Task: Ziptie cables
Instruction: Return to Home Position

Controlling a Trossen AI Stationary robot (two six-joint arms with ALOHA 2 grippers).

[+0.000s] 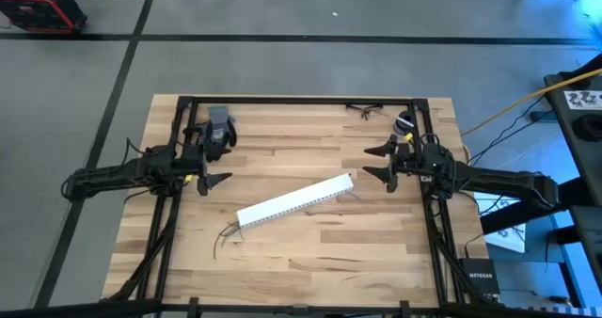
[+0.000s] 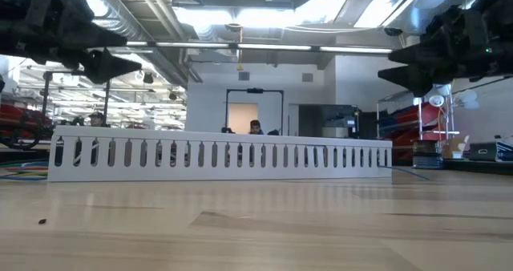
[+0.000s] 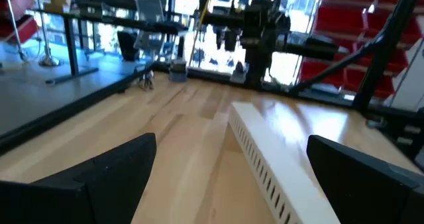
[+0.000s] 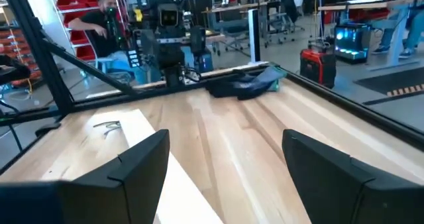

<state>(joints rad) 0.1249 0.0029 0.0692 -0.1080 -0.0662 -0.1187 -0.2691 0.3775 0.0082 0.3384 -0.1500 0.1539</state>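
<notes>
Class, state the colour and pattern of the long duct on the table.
The duct is white with upright slots; low view shows it best.

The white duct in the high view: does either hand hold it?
No, the white duct lies alone on the table, and the left hand and the right hand, both open, are apart from it.

I read left arm (image 1: 122,175), 9 o'clock from overhead: matte black, chunky jointed links | right arm (image 1: 489,179), 3 o'clock: same black build | yellow fleck (image 1: 191,178) near each wrist | left gripper (image 1: 218,165), right gripper (image 1: 373,162): two dark wedge-shaped fingers (image 3: 99,177) each, tapering to points
</notes>
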